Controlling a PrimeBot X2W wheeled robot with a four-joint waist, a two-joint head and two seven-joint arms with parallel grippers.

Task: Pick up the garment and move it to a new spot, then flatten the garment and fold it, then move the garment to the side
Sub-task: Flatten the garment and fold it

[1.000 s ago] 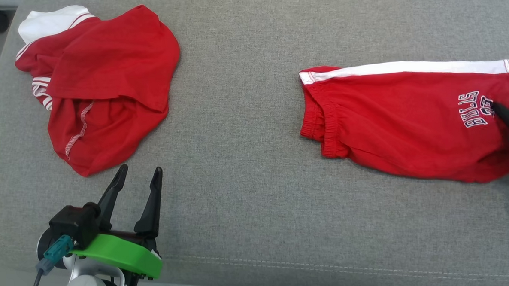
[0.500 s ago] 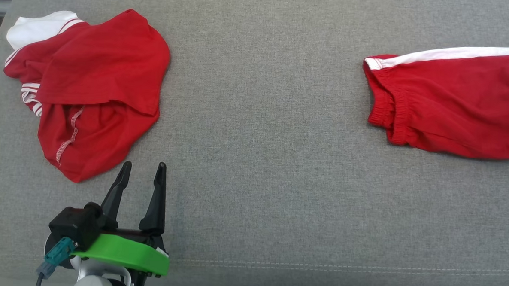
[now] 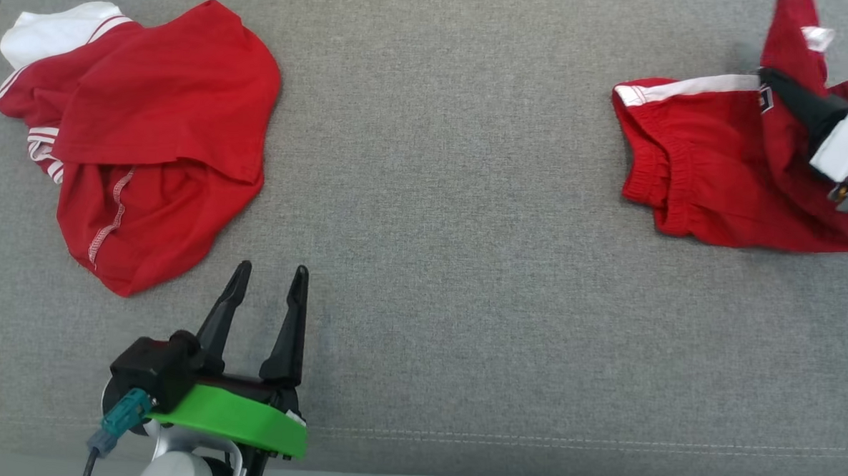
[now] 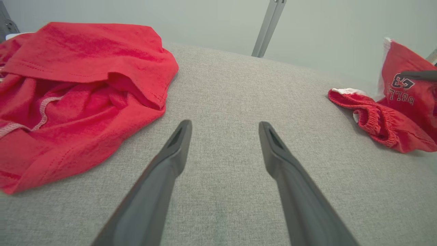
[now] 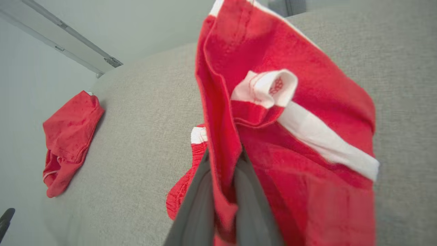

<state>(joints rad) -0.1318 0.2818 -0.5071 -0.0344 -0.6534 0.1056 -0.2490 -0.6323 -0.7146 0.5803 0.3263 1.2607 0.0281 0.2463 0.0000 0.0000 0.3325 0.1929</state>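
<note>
At the right edge of the head view, the red shorts (image 3: pixel 707 175) lie with the waistband end flat on the grey fabric tabletop (image 3: pixel 451 194). The other end stands lifted. The right gripper (image 3: pixel 771 80) pinches a fold of that lifted cloth between its fingers. Well apart, the left gripper (image 3: pixel 272 273) hangs spread and empty over bare tabletop, near a crumpled red shirt (image 3: pixel 140 136).

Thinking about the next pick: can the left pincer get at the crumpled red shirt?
Probably yes: the left pincer is open and empty, with bare grey cushion between it and the red shirt just ahead.
</note>
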